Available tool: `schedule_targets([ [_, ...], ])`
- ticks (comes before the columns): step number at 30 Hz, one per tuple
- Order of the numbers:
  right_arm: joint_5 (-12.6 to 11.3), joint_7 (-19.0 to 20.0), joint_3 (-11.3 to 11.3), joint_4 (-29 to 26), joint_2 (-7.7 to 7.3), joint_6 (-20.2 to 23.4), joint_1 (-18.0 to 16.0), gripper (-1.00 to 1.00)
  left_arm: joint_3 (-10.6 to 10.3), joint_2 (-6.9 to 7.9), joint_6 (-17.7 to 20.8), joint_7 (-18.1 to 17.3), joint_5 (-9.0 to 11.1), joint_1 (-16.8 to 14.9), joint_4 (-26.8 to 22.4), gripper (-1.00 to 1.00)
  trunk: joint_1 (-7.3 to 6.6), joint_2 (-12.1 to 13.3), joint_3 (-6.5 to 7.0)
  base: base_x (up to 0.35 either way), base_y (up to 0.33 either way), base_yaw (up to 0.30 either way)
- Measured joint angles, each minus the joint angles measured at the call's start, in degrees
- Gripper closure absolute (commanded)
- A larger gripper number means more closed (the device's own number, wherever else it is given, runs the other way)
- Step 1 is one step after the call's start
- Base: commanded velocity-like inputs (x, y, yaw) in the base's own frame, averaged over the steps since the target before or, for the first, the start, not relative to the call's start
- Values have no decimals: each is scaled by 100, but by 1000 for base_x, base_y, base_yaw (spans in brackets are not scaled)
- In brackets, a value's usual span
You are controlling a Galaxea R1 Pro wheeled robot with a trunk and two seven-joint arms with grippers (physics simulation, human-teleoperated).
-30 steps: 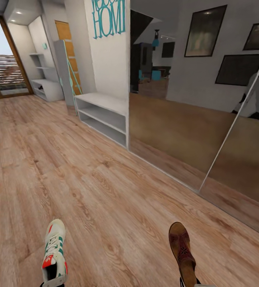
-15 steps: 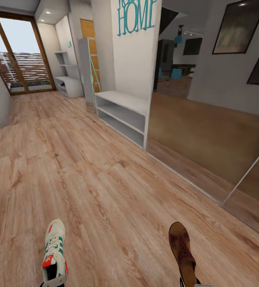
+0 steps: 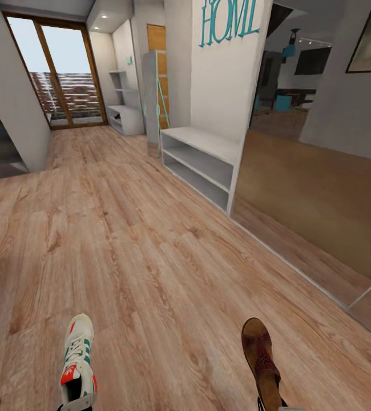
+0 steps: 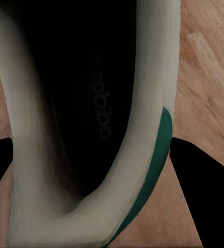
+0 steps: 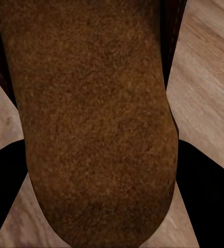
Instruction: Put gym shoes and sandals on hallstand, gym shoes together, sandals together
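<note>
One gym shoe [image 3: 77, 358]; one sandal [image 3: 260, 357]; perhaps two hallstands [image 3: 200, 161].

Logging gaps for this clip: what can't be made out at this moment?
- Left tool's grip: the gym shoe covers it in the left wrist view; the head view's bottom edge cuts it off.
- Right tool's grip: likewise behind the sandal.
- Far hallstand's slots: too far to judge contents.

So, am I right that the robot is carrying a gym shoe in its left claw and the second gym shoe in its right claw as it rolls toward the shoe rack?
Not quite: the right claw holds a brown sandal, as the head and right wrist views show. The left claw does carry a gym shoe, with the shoe rack ahead.
</note>
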Motion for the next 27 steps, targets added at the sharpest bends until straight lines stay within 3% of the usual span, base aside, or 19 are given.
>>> schedule_targets([
  [12,0,0,-3,-1,0,0,0,100,4,0,-1,0,1,0,-1,100,-1,0,-58,24,0,263],
  [27,0,0,2,-6,0,0,0,100,17,7,-7,1,10,0,-3,100,-4,0,-130,312,0,263],
])
